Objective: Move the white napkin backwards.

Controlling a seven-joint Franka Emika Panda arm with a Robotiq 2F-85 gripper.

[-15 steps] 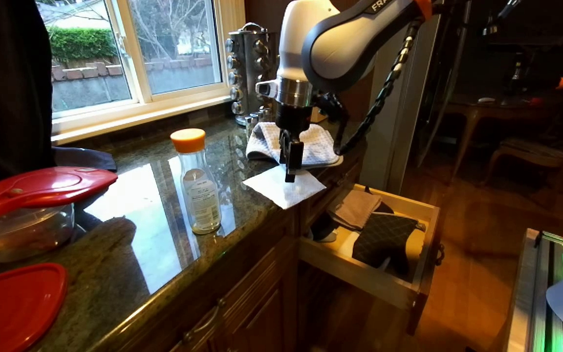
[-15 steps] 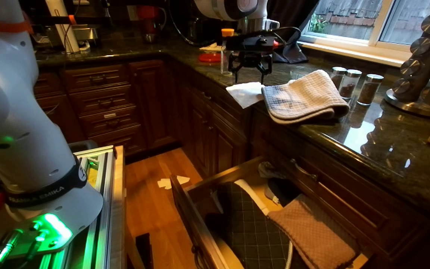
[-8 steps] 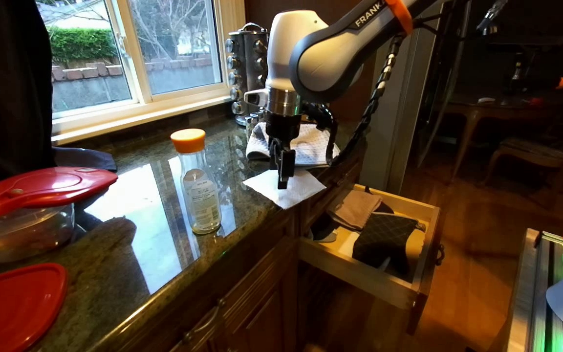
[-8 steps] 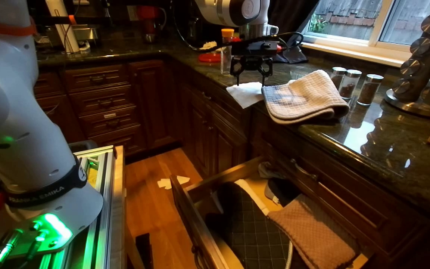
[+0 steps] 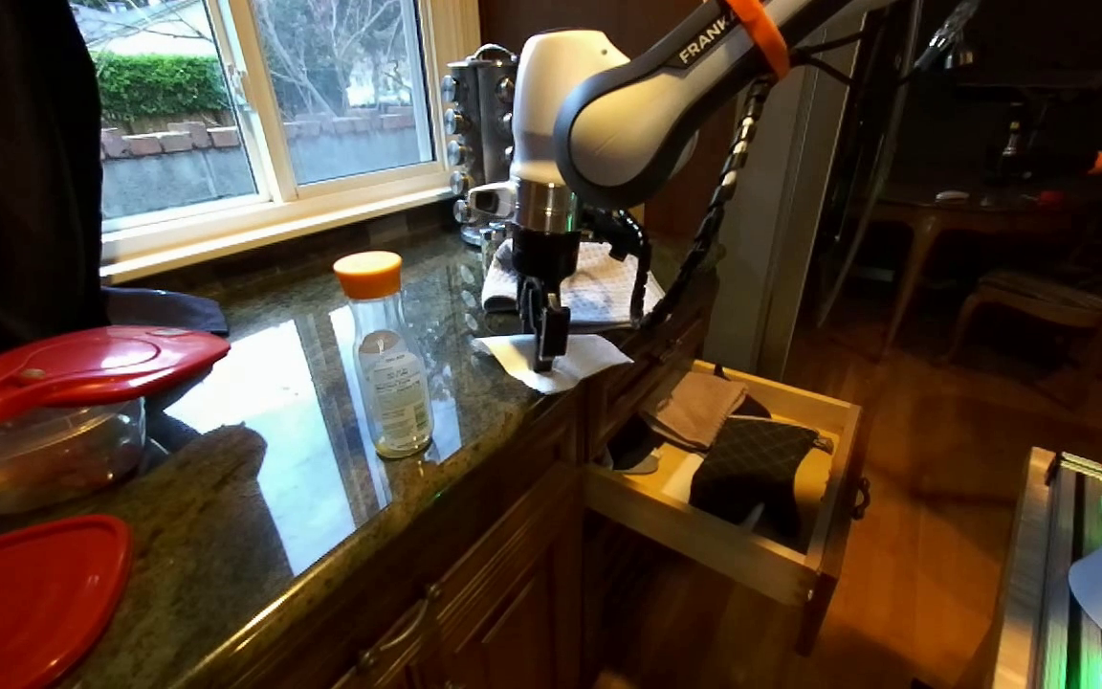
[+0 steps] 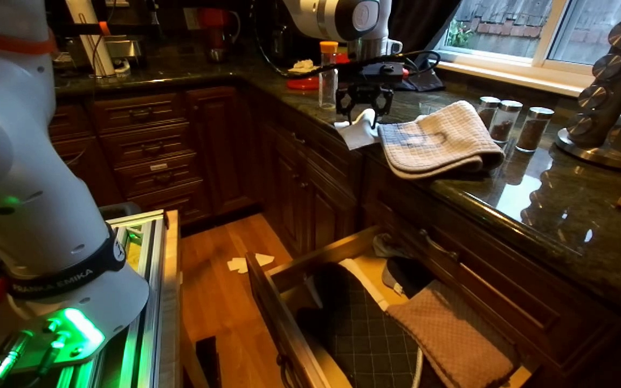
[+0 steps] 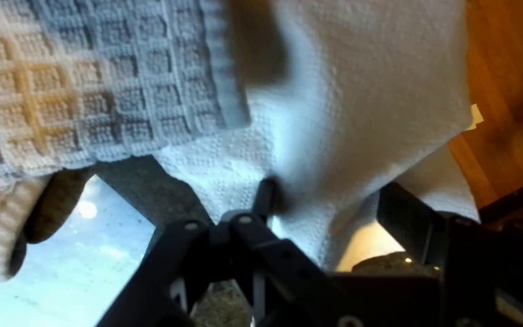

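Note:
The white napkin point(image 5: 599, 356) lies at the counter's front edge, its front part hanging over in an exterior view point(image 6: 360, 141). Its middle is bunched up into a raised fold. My gripper point(image 6: 363, 121) is down at the napkin, pointing downward, with its fingers partly closed on both sides of the fold. In the wrist view, the gripper point(image 7: 326, 193) has a clear gap between its fingers, with the napkin point(image 7: 379, 91) humped up in it. The left finger point(image 7: 266, 196) touches or presses on the napkin. Part of the napkin is hidden under the towel.
A thick rumpled cloth towel point(image 6: 440, 140) lies beside the napkin and overlaps it. A bottle with an orange cap point(image 5: 393, 383) stands on the counter. An open drawer point(image 5: 704, 536) with cloths and a mitt juts out below. Spice jars point(image 6: 506, 119) stand behind the towel.
My gripper has come down onto the napkin and moved slightly toward the bottle. Its fingers have drawn closer together, and the flat napkin has bunched up between them.

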